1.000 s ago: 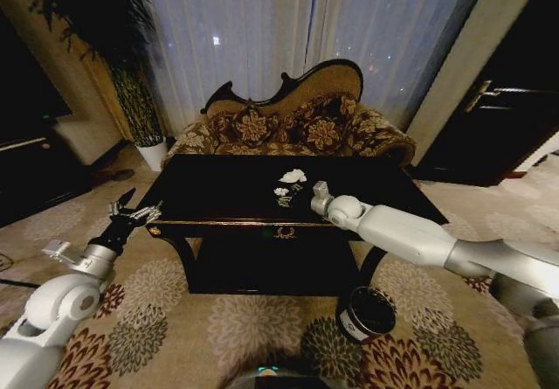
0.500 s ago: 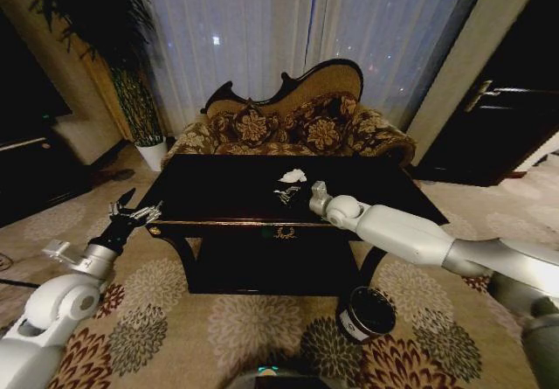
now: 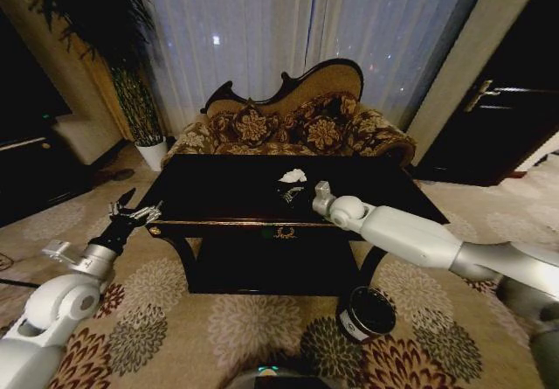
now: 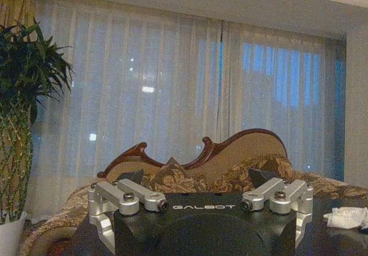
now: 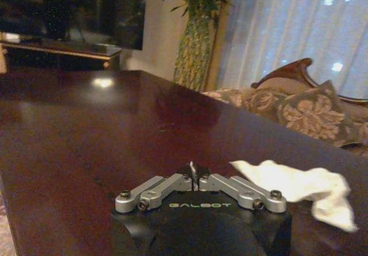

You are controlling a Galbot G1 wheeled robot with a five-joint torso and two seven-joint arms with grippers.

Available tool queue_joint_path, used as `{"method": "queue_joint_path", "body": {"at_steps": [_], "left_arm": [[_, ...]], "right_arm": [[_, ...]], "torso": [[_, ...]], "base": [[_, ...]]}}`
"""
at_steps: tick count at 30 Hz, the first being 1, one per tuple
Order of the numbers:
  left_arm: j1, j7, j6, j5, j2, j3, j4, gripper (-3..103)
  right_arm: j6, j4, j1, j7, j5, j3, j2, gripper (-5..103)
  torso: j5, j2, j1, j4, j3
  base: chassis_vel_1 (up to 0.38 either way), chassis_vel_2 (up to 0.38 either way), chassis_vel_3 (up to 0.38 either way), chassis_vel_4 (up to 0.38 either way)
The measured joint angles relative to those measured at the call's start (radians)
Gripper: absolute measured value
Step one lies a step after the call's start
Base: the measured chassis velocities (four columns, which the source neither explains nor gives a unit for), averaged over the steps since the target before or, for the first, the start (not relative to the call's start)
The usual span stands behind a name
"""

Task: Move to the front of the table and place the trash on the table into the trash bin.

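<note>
The glossy black table (image 3: 218, 188) stands in front of me. A crumpled white paper wad (image 3: 294, 176) lies near its middle and also shows beside my right gripper (image 5: 192, 169) as a pale paper wad (image 5: 299, 187). My right gripper (image 3: 291, 194) rests low on the tabletop just in front of the wad, shut with a small pale scrap of trash pinched between its tips. My left gripper (image 3: 135, 211) hangs open off the table's left corner, its fingers (image 4: 138, 176) spread wide. The dark trash bin (image 3: 367, 313) stands on the carpet by the table's front right leg.
A patterned sofa (image 3: 288, 118) stands behind the table. A tall plant in a white pot (image 3: 155, 153) is at the back left, beside a dark low cabinet (image 3: 35, 175). Floral carpet surrounds the table.
My right gripper closed on the small white scrap in front of the wad and now pinches it. The left arm has not moved.
</note>
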Motion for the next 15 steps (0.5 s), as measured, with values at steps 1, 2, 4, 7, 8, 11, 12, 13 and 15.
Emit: {"method": "queue_joint_path", "body": {"at_steps": [1,2,4,7,8,11,12,13,15], "left_arm": [[0.000,0.000,0.000,0.000,0.000,0.000,0.000,100],[0.000,0.000,0.000,0.000,0.000,0.000,0.000,100],[0.000,0.000,0.000,0.000,0.000,0.000,0.000,100],[0.000,0.000,0.000,0.000,0.000,0.000,0.000,100],[0.000,0.000,0.000,0.000,0.000,0.000,0.000,100],[0.000,0.000,0.000,0.000,0.000,0.000,0.000,100],[0.000,0.000,0.000,0.000,0.000,0.000,0.000,100],[0.000,0.000,0.000,0.000,0.000,0.000,0.000,100],[0.000,0.000,0.000,0.000,0.000,0.000,0.000,100]], "right_arm": [[-0.001,0.013,-0.010,0.003,0.001,0.014,-0.014,1],[-0.002,0.020,-0.015,0.004,0.002,0.021,-0.021,1],[-0.005,0.071,-0.057,0.012,0.003,0.082,-0.077,1],[-0.008,0.102,-0.093,0.014,0.003,0.131,-0.114,1],[-0.008,0.121,-0.120,0.016,0.001,0.168,-0.138,1],[-0.011,0.176,-0.223,0.021,-0.007,0.300,-0.210,1],[-0.011,0.176,-0.223,0.021,-0.007,0.300,-0.210,1],[-0.011,0.189,-0.258,0.023,-0.008,0.345,-0.227,1],[-0.017,0.232,-0.425,0.026,-0.018,0.505,-0.275,1]], "torso": [[0.0001,0.000,0.000,0.0000,0.000],[0.0001,0.000,0.000,-0.0001,0.000],[0.0001,0.000,0.000,-0.0001,0.000],[0.0003,0.000,0.000,-0.0002,0.000],[0.0002,0.000,0.000,-0.0002,0.000],[0.0004,0.000,0.000,-0.0002,0.000],[0.0004,0.000,0.000,-0.0002,0.000],[0.0001,0.000,0.000,-0.0002,0.000],[0.0005,0.000,0.000,-0.0004,0.000]], "base": [[0.000,0.000,0.000,0.000],[0.000,0.000,0.000,0.000],[0.000,0.000,0.000,0.000],[0.000,0.000,0.000,0.000],[0.000,0.000,0.000,0.000],[0.000,0.000,0.000,0.000],[0.000,0.000,0.000,0.000],[0.000,0.000,0.000,0.000],[0.000,0.000,0.000,0.000]]}}
